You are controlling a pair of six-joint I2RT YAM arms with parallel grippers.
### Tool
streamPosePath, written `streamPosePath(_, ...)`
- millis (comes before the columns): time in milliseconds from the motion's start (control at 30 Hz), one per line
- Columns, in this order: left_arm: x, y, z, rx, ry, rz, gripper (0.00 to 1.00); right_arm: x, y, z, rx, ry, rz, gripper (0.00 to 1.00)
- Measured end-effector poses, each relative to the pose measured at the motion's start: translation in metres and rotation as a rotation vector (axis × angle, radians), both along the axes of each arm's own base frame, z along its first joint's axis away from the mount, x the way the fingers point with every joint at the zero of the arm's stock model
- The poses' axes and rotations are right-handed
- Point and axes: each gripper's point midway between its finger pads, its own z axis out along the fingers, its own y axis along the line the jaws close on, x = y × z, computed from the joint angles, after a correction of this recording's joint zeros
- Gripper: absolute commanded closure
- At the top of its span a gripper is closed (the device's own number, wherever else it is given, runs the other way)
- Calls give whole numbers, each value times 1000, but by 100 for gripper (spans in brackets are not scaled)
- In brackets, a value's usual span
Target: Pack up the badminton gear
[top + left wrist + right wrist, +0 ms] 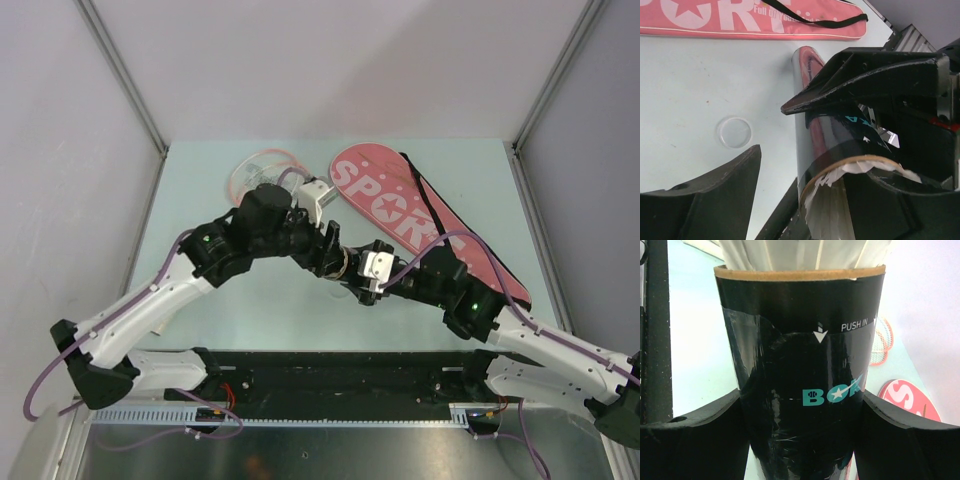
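Tube [800, 365]: your right gripper [800, 400] is clamping the black tube near the centre of the table [195, 190], with one finger pressing on each side of its wall below the "PUSH IN" arrow.
Shuttlecock [827, 212]: white feathers are sticking out of the tube's cork-coloured open mouth, and you cannot tell how many are sitting inside.
Left gripper [817, 165]: your left jaws are standing apart around that mouth end, gripping nothing, with the near finger [715, 195] sitting clear of the tube wall.
Lid [734, 132]: a clear round cap is lying flat on the table at 9 o'clock from the tube in the left wrist view, apart from it.
Racket cover [400, 205]: the pink "SPORT" cover is lying from 12 toward 4 o'clock in the top view, with its black strap [855, 19] trailing across it.
Racket [250, 168]: its head is resting at 11 o'clock on the table, partly hidden behind your left arm [160, 290].
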Motion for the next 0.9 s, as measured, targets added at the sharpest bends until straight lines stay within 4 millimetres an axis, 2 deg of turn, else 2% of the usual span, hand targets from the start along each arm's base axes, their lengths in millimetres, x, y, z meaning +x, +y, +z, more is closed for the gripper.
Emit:
streamPosePath(133, 4, -11, -9, 4, 9, 5, 29, 3, -2, 0, 1, 4, -20, 100)
streamPosePath(467, 15, -21, -16, -25, -16, 61, 28, 9, -9, -2, 18, 28, -60, 100)
streamPosePath(700, 18, -29, -15, -46, -21, 64, 26, 10, -11, 4, 37, 13, -71, 100)
streamPosePath(800, 18, -26, -14, -49, -35, 82, 17, 10, -12, 3, 32, 4, -71, 100)
streamPosePath(833, 18, -23, -13, -51, -42, 87, 6, 9, -11, 3, 31, 0, -66, 100)
streamPosePath(867, 17, -20, -11, -53, -51, 94, 0, 8, -10, 4, 30, -4, -58, 100)
streamPosePath(900, 17, -16, -7, -56, -68, 102, 0, 6, -9, 7, 36, -16, -48, 100)
